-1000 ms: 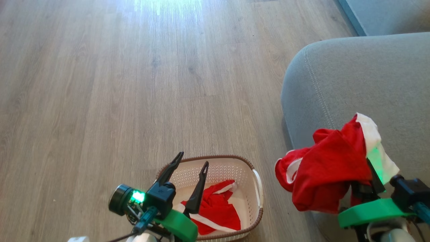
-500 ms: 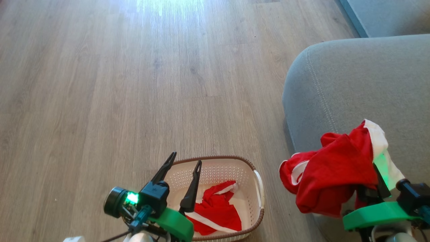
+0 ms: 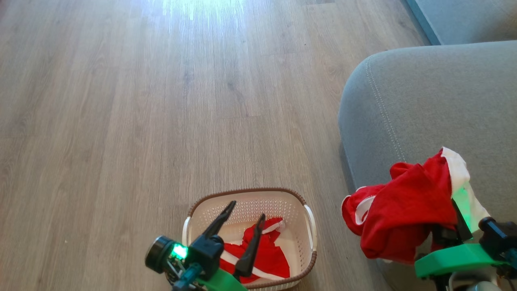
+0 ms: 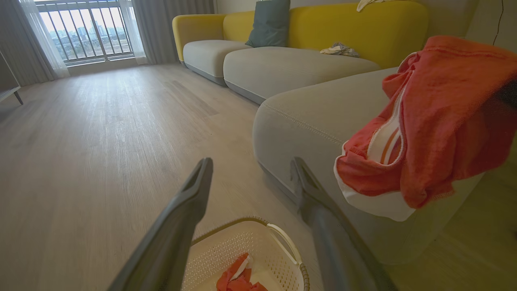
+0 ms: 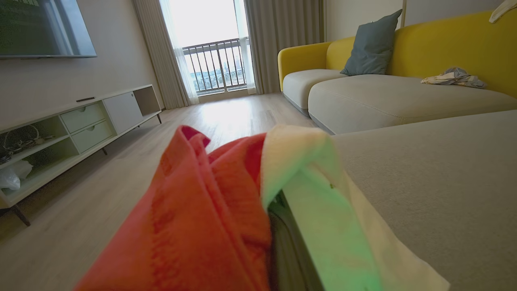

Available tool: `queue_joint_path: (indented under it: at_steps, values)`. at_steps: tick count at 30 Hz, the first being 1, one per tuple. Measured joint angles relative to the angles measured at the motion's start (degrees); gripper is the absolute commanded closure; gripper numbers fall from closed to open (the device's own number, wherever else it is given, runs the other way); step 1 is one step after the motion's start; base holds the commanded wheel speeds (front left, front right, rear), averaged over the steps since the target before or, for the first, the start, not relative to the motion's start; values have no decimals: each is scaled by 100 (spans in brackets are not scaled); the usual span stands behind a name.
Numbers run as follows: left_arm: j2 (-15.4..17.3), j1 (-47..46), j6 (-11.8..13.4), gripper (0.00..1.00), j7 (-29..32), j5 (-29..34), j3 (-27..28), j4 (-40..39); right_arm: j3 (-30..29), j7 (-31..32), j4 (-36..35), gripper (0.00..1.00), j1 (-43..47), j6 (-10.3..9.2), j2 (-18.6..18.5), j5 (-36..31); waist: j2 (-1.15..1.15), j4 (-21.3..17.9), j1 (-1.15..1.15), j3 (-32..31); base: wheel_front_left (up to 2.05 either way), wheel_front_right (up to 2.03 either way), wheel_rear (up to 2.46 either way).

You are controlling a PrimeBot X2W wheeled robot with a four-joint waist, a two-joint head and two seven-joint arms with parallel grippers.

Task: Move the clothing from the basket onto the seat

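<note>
Garment (image 3: 408, 214) pinched in right fingers (image 3: 460, 224) at seat (image 3: 424, 101) edge; left fingers (image 3: 220, 221) spread wide, empty, above basket (image 3: 250, 190) holding second garment (image 3: 274, 254).

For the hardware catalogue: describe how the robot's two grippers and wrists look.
The left gripper has two long, tapered black fingers on a black body, a round black module with a glowing green light, a teal cable plug and a bright green plastic wrist collar. The right gripper shows a similar dark finger, a black block and a matching green collar.
</note>
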Motion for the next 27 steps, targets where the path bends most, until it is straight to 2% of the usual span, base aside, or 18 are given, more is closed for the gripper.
queue_joint_path:
  at_steps: [17, 22, 27]
  values:
    - [1, -4, 19, 0, 0, -53, -110, 10, -1, 0, 27, 100, -7, 0, 8, 44, 0, -109, 0, 2, 0, 0, 0]
    - [1, -12, 60, 0, 0, -59, -104, -5, 5, 0, -14, 100, -17, 0, 9, 42, 0, -309, 0, 24, 0, 0, 0]
    - [1, -26, 55, 0, 0, -54, -102, -26, 58, 0, -81, 100, -32, 0, 13, 31, 0, -716, 0, 101, 0, 0, 0]
